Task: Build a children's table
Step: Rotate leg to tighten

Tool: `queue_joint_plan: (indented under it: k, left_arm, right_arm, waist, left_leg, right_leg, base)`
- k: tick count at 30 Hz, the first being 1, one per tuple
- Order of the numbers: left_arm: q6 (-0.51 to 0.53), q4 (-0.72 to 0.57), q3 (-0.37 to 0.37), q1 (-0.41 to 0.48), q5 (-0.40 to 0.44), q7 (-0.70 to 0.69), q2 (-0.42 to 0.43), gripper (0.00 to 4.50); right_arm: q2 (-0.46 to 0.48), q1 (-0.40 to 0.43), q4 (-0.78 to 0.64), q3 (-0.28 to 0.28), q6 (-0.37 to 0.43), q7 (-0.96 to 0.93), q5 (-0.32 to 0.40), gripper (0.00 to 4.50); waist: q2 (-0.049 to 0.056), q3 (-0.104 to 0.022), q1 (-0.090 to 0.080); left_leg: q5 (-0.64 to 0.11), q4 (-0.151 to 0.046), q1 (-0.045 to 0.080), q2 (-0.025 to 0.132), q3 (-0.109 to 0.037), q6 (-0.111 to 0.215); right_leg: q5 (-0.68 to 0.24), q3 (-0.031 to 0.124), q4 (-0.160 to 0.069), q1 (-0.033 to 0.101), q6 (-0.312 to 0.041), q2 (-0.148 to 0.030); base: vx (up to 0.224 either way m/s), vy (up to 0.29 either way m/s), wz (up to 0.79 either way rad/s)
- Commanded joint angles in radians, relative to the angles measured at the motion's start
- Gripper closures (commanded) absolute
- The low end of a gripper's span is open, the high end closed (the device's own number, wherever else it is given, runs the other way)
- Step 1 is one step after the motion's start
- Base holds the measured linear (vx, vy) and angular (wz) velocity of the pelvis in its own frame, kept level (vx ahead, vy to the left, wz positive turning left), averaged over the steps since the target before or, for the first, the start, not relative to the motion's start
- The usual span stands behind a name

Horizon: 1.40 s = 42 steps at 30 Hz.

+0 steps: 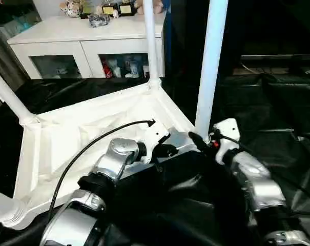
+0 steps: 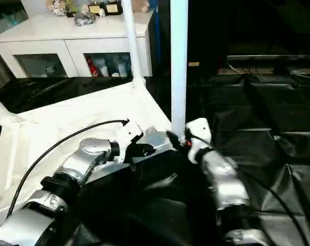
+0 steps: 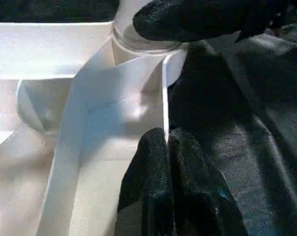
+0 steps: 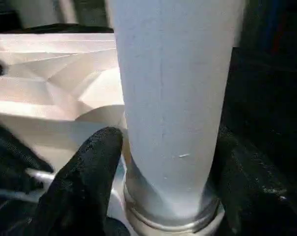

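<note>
The right gripper (image 4: 168,196) is clamped round the base of the last table leg (image 1: 210,66), right at its corner socket. The left gripper (image 3: 167,147) is pinched shut on the upturned tabletop's rim (image 3: 164,98). All four legs look stood in place; only firm seating seems left. Seating depth can't be judged, and the leg tops are cut off.

Your head cameras are looking forward and down over both forearms, sharing the upturned table top (image 1: 88,138). Your wrist cameras are sitting close in (each along its own fingers), both viewing the near corner leg (image 4: 168,98).
</note>
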Motion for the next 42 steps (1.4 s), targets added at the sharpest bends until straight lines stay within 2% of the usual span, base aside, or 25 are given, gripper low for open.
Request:
queue_joint_plan:
  k: [1, 3, 6, 8, 10, 11, 13, 14, 16, 20, 22, 25, 26, 29, 30, 31, 33, 34, 35, 37, 39, 40, 41, 42]
  left_arm:
    - [-0.01, -0.05, -0.069, 0.004, -0.019, -0.091, -0.02, 4.5]
    - [-0.011, -0.086, -0.081, 0.02, -0.033, -0.193, 0.036, 4.5]
    - [-0.01, -0.114, -0.092, 0.034, -0.043, -0.287, 0.084, 4.5]
    - [-0.003, -0.127, -0.091, 0.039, -0.05, -0.326, 0.108, 4.5]
    - [-0.001, -0.128, -0.088, 0.04, -0.05, -0.338, 0.122, 4.5]
    - [0.001, -0.127, -0.086, 0.038, -0.049, -0.348, 0.133, 4.5]
    - [0.012, -0.129, -0.085, 0.037, -0.049, -0.356, 0.149, 4.5]
    - [0.014, -0.131, -0.085, 0.038, -0.05, -0.36, 0.158, 4.5]
    - [0.018, -0.134, -0.085, 0.039, -0.054, -0.361, 0.168, 4.5]
    - [0.028, -0.141, -0.08, 0.041, -0.057, -0.369, 0.174, 4.5]
    - [0.027, -0.141, -0.078, 0.043, -0.058, -0.351, 0.17, 4.5]
    - [0.031, -0.136, -0.077, 0.041, -0.052, -0.328, 0.163, 4.5]
    - [0.03, -0.122, -0.074, 0.036, -0.039, -0.278, 0.148, 4.5]
    - [0.019, -0.062, -0.039, 0.008, -0.02, -0.097, 0.084, 4.5]
    - [0.016, -0.049, -0.03, 0.002, -0.019, -0.062, 0.069, 4.5]
    - [0.013, -0.026, -0.016, -0.011, -0.013, 0.011, 0.041, 4.5]
    - [0.007, 0.009, 0.004, -0.032, -0.003, 0.137, -0.011, 4.5]
    - [0.005, 0.014, 0.008, -0.036, -0.003, 0.165, -0.027, 4.5]
    - [0.01, 0.013, 0.011, -0.038, -0.008, 0.182, -0.047, 4.5]
    - [0.012, 0.007, 0.012, -0.039, -0.014, 0.203, -0.077, 4.5]
    - [0.013, -0.001, 0.0, -0.037, -0.015, 0.195, -0.099, 4.5]
    - [0.012, -0.001, -0.001, -0.037, -0.014, 0.192, -0.1, 4.5]
    - [0.002, -0.002, -0.01, -0.036, -0.013, 0.173, -0.105, 4.5]
    - [-0.013, 0.005, -0.012, -0.037, -0.01, 0.154, -0.104, 4.5]
  right_arm:
    - [0.021, 0.028, -0.012, 0.145, 0.021, 0.184, 0.019, 1.28]
    - [-0.056, 0.031, -0.034, 0.138, 0.038, 0.296, 0.059, 1.28]
    - [-0.105, 0.018, -0.031, 0.114, 0.053, 0.358, 0.085, 1.28]
    - [-0.131, 0.01, -0.027, 0.1, 0.063, 0.394, 0.098, 1.28]
    - [-0.147, 0.002, -0.022, 0.088, 0.076, 0.418, 0.108, 1.28]
    - [-0.158, -0.007, -0.016, 0.077, 0.088, 0.44, 0.116, 1.43]
    - [-0.174, -0.014, -0.011, 0.078, 0.089, 0.468, 0.117, 1.6]
    - [-0.183, -0.016, -0.011, 0.085, 0.094, 0.486, 0.12, 1.63]
    - [-0.192, -0.019, -0.01, 0.092, 0.103, 0.507, 0.126, 1.84]
    - [-0.191, -0.021, -0.012, 0.101, 0.116, 0.53, 0.136, 1.92]
    - [-0.178, -0.016, -0.023, 0.108, 0.128, 0.533, 0.136, 1.96]
    - [-0.164, -0.009, -0.029, 0.111, 0.128, 0.519, 0.135, 1.96]
    - [-0.136, -0.006, -0.015, 0.108, 0.122, 0.452, 0.114, 1.96]
    - [-0.052, -0.02, 0.07, 0.085, 0.07, 0.205, 0.034, 1.96]
    - [-0.035, -0.023, 0.088, 0.079, 0.062, 0.153, 0.02, 1.97]
    - [-0.005, -0.028, 0.113, 0.066, 0.059, 0.072, 0.009, 1.97]
    - [0.055, -0.031, 0.141, 0.043, 0.072, -0.054, 0.005, 1.98]
    - [0.075, -0.03, 0.141, 0.036, 0.086, -0.078, 0.013, 1.98]
    - [0.097, -0.031, 0.143, 0.032, 0.096, -0.108, 0.014, 1.98]
    - [0.126, -0.031, 0.144, 0.039, 0.091, -0.145, 0.0, 1.98]
    - [0.148, -0.028, 0.132, 0.059, 0.066, -0.121, -0.006, 1.98]
    - [0.15, -0.028, 0.13, 0.061, 0.063, -0.116, -0.006, 1.63]
    - [0.159, -0.028, 0.12, 0.068, 0.046, -0.089, 0.003, 1.42]
    - [0.161, -0.029, 0.11, 0.064, 0.043, -0.07, 0.02, 1.28]
  waist:
    - [-0.019, -0.053, 0.005]
    - [-0.017, -0.058, 0.011]
    - [-0.017, -0.062, 0.019]
    - [-0.02, -0.062, 0.03]
    - [-0.016, -0.067, 0.043]
    - [-0.016, -0.061, 0.049]
    - [-0.016, -0.055, 0.055]
    - [-0.02, -0.053, 0.054]
    - [-0.021, -0.053, 0.054]
    - [-0.024, -0.056, 0.055]
    - [-0.027, -0.058, 0.057]
    - [-0.028, -0.058, 0.058]
    - [-0.027, -0.057, 0.057]
    - [-0.026, -0.05, 0.049]
    - [-0.027, -0.044, 0.045]
    - [-0.027, -0.042, 0.04]
    - [-0.025, -0.037, 0.03]
    - [-0.022, -0.038, 0.029]
    - [-0.027, -0.037, 0.026]
    - [-0.024, -0.039, 0.021]
    - [-0.024, -0.039, 0.019]
    - [-0.025, -0.038, 0.019]
    - [-0.014, -0.036, 0.014]
    - [-0.016, -0.039, 0.016]
  left_leg:
    - [-0.265, -0.078, 0.013, 0.079, -0.045, 0.084]
    - [-0.202, -0.068, 0.011, 0.079, -0.042, 0.123]
    - [-0.13, -0.056, 0.009, 0.079, -0.038, 0.17]
    - [-0.122, -0.053, 0.009, 0.079, -0.037, 0.169]
    - [-0.094, -0.047, 0.011, 0.084, -0.037, 0.177]
    - [-0.118, -0.051, 0.01, 0.086, -0.038, 0.173]
    - [-0.211, -0.063, 0.015, 0.09, -0.038, 0.12]
    - [-0.226, -0.065, 0.014, 0.09, -0.038, 0.108]
    - [-0.24, -0.069, 0.015, 0.09, -0.039, 0.081]
    - [-0.2, -0.064, 0.013, 0.086, -0.037, 0.088]
    - [-0.156, -0.057, 0.01, 0.084, -0.036, 0.114]
    - [-0.149, -0.055, 0.009, 0.084, -0.035, 0.125]
    - [-0.158, -0.056, 0.01, 0.084, -0.036, 0.123]
    - [-0.208, -0.064, 0.013, 0.085, -0.036, 0.082]
    - [-0.274, -0.071, 0.019, 0.082, -0.038, 0.043]
    - [-0.322, -0.075, 0.024, 0.081, -0.041, 0.012]
    - [-0.362, -0.08, 0.027, 0.08, -0.043, -0.016]
    - [-0.39, -0.08, 0.033, 0.079, -0.046, -0.028]
    - [-0.392, -0.081, 0.031, 0.078, -0.045, -0.025]
    - [-0.388, -0.087, 0.023, 0.079, -0.048, -0.02]
    - [-0.395, -0.086, 0.024, 0.079, -0.047, -0.012]
    - [-0.397, -0.086, 0.023, 0.078, -0.046, -0.01]
    - [-0.411, -0.088, 0.023, 0.077, -0.046, -0.011]
    - [-0.403, -0.089, 0.023, 0.079, -0.048, -0.008]
  right_leg:
    - [-0.088, 0.037, -0.062, 0.026, -0.235, -0.076]
    - [-0.02, 0.034, -0.053, 0.03, -0.254, -0.077]
    - [0.058, 0.031, -0.042, 0.027, -0.279, -0.075]
    - [0.044, 0.031, -0.042, 0.025, -0.28, -0.075]
    - [0.068, 0.032, -0.033, 0.018, -0.28, -0.073]
    - [0.027, 0.03, -0.035, 0.013, -0.277, -0.07]
    - [-0.1, 0.032, -0.044, 0.011, -0.264, -0.07]
    - [-0.12, 0.033, -0.047, 0.012, -0.261, -0.07]
    - [-0.138, 0.036, -0.046, 0.013, -0.255, -0.071]
    - [-0.083, 0.037, -0.042, 0.014, -0.263, -0.073]
    - [-0.042, 0.036, -0.038, 0.015, -0.267, -0.074]
    - [-0.055, 0.035, -0.04, 0.015, -0.264, -0.075]
    - [-0.077, 0.034, -0.042, 0.013, -0.261, -0.073]
    - [-0.158, 0.037, -0.051, 0.006, -0.251, -0.074]
    - [-0.248, 0.037, -0.061, 0.004, -0.238, -0.074]
    - [-0.32, 0.039, -0.065, 0.003, -0.22, -0.074]
    - [-0.372, 0.042, -0.073, -0.002, -0.199, -0.074]
    - [-0.394, 0.043, -0.076, -0.005, -0.188, -0.075]
    - [-0.392, 0.044, -0.079, -0.004, -0.183, -0.074]
    - [-0.357, 0.042, -0.076, 0.003, -0.177, -0.073]
    - [-0.348, 0.043, -0.078, 0.001, -0.177, -0.075]
    - [-0.349, 0.043, -0.079, 0.001, -0.177, -0.075]
    - [-0.345, 0.042, -0.083, 0.001, -0.174, -0.073]
    - [-0.321, 0.041, -0.079, 0.005, -0.178, -0.074]
  base:
    - [0.058, -0.021, -0.01]
    - [0.06, -0.023, 0.0]
    - [0.034, -0.02, 0.01]
    - [0.0, 0.0, 0.0]
    - [0.0, 0.0, 0.0]
    - [0.0, 0.0, 0.0]
    - [0.0, 0.0, 0.0]
    - [0.0, 0.0, 0.0]
    - [0.0, 0.0, 0.0]
    - [0.0, 0.0, 0.0]
    - [0.0, 0.0, 0.0]
    - [0.0, 0.0, 0.0]
    - [0.0, 0.0, 0.0]
    - [0.0, 0.0, 0.0]
    - [0.0, 0.0, 0.0]
    - [0.0, 0.0, 0.0]
    - [0.0, 0.0, 0.0]
    - [0.0, 0.0, 0.0]
    - [0.0, 0.0, 0.0]
    - [0.0, 0.0, 0.0]
    - [0.0, 0.0, 0.0]
    - [0.0, 0.0, 0.0]
    - [0.0, 0.0, 0.0]
    - [0.0, 0.0, 0.0]
